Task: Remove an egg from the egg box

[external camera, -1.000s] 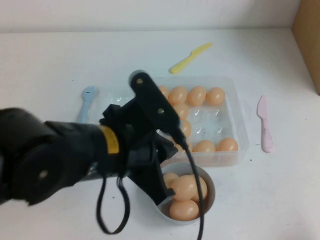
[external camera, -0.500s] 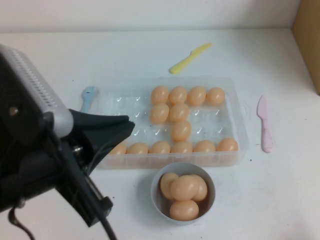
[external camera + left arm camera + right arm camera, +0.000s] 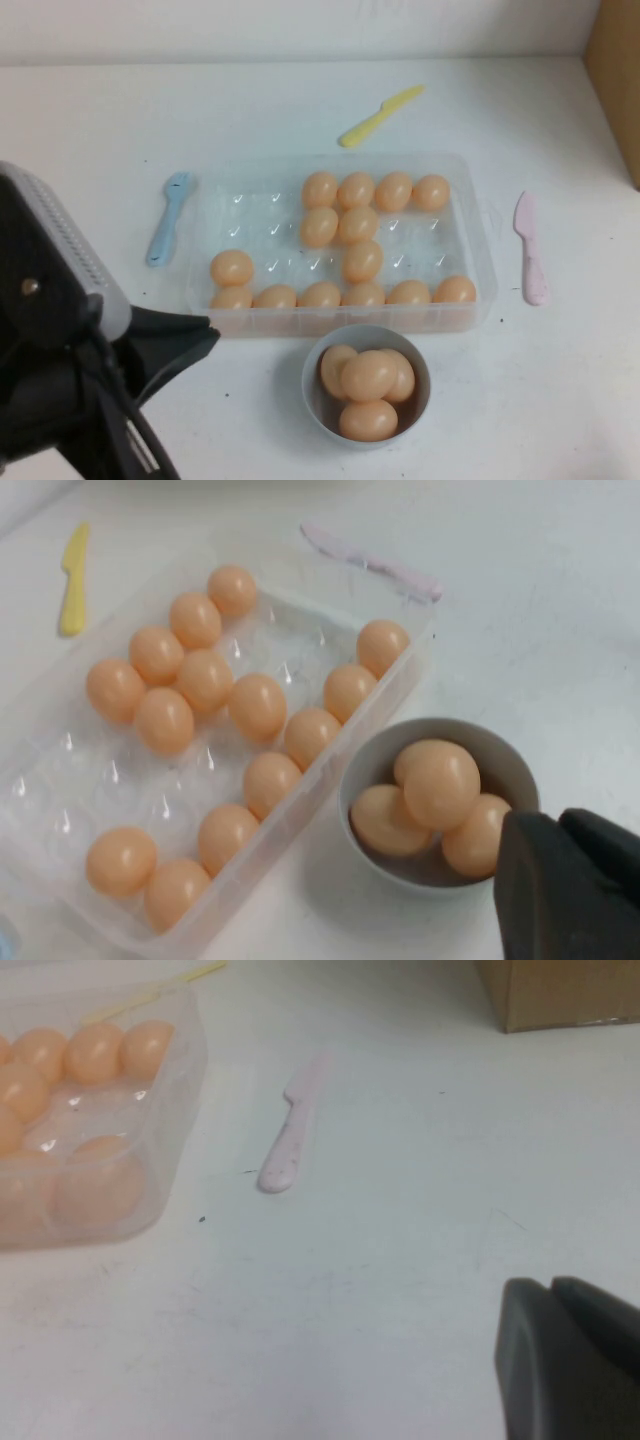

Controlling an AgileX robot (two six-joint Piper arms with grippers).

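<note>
The clear plastic egg box (image 3: 478,232) sits mid-table with several peach-orange eggs in it, one of them right behind the front row's left-end egg. It also shows in the left wrist view (image 3: 405,675) and the right wrist view (image 3: 185,1055). A small grey-white bowl (image 3: 312,388) in front of the box holds several more eggs (image 3: 368,375). My left gripper (image 3: 200,337) is shut and empty, high at the front left, clear of the bowl; its tips show in the left wrist view (image 3: 556,820). My right gripper (image 3: 551,1286) is shut and empty over bare table right of the box.
A blue fork (image 3: 168,215) lies left of the box, a yellow knife (image 3: 380,114) behind it, a pink knife (image 3: 530,248) to its right. A cardboard box (image 3: 618,70) stands at the far right edge.
My left arm has drawn back from above the bowl and box toward the front left, uncovering the box, the bowl and the blue fork. The eggs have not moved.
</note>
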